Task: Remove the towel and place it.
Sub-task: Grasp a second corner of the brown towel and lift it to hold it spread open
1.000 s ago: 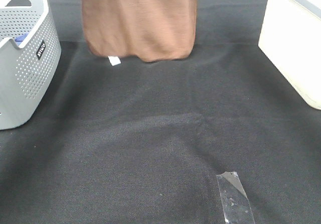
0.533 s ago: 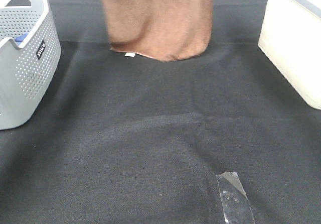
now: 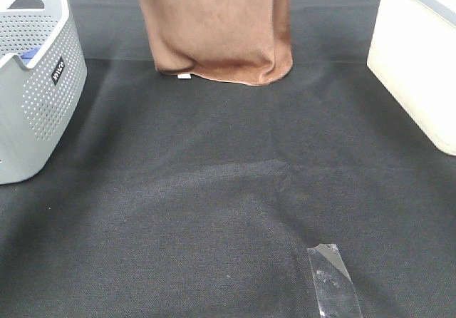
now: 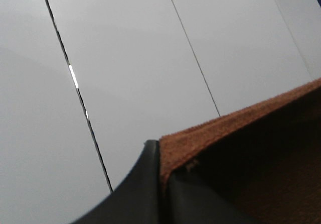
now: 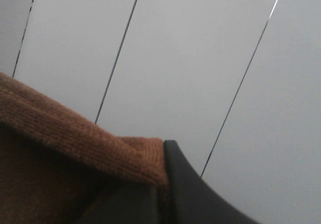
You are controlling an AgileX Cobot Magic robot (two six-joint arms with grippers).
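Note:
The brown towel (image 3: 217, 26) hangs down at the back middle of the exterior high view, its lower hem just touching the black table cloth (image 3: 214, 190). A small white tag (image 3: 184, 76) shows at its lower left edge. Both grippers are above that view's top edge. In the left wrist view my left gripper (image 4: 161, 184) is shut on the towel's upper hem (image 4: 210, 128). In the right wrist view my right gripper (image 5: 163, 184) is shut on the towel's hem (image 5: 90, 138). Both wrist cameras face a white panelled surface.
A grey perforated basket (image 3: 35, 75) stands at the left edge. A white box (image 3: 417, 61) stands at the right. A strip of clear tape (image 3: 331, 282) lies on the cloth near the front.
The hanging towel swung right, then back a little to the left, and its lower hem has come down onto the black cloth.

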